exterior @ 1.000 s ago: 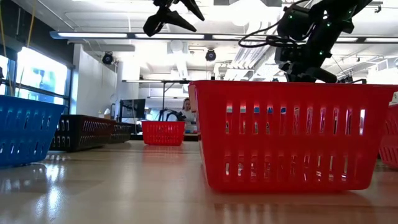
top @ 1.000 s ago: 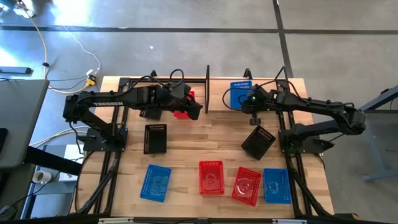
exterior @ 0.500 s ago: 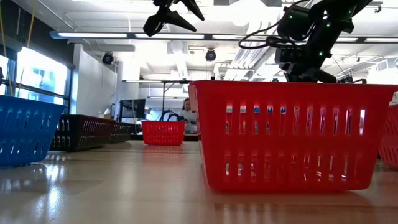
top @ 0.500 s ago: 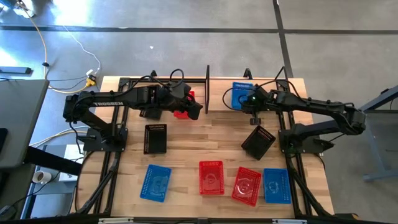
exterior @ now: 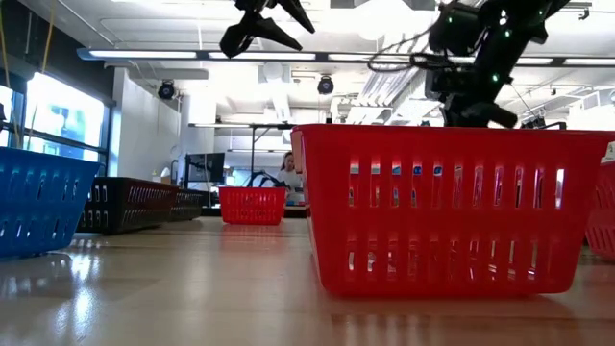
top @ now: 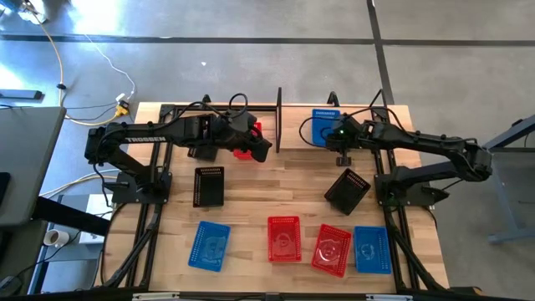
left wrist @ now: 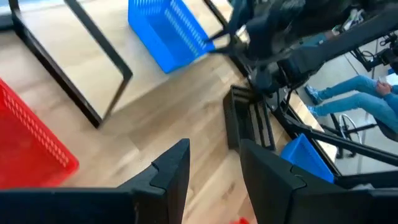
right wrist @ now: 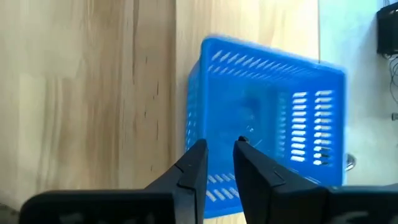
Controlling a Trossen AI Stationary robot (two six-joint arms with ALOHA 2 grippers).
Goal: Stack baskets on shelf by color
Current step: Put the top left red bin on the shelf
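- The right gripper [right wrist: 219, 163] hovers over the blue basket [right wrist: 267, 121] at the tabletop's far edge, right of the shelf's upright [top: 278, 117]; fingers slightly parted, nothing between them. Judging by this, the basket is set down and let go.
- The left gripper [left wrist: 214, 163] hangs open and empty near the red basket [top: 248, 140], left of that upright.
- Next, likely: lift the right arm clear, then fetch another blue one [top: 371, 249] from the near edge and nest it squarely, walls aligned.
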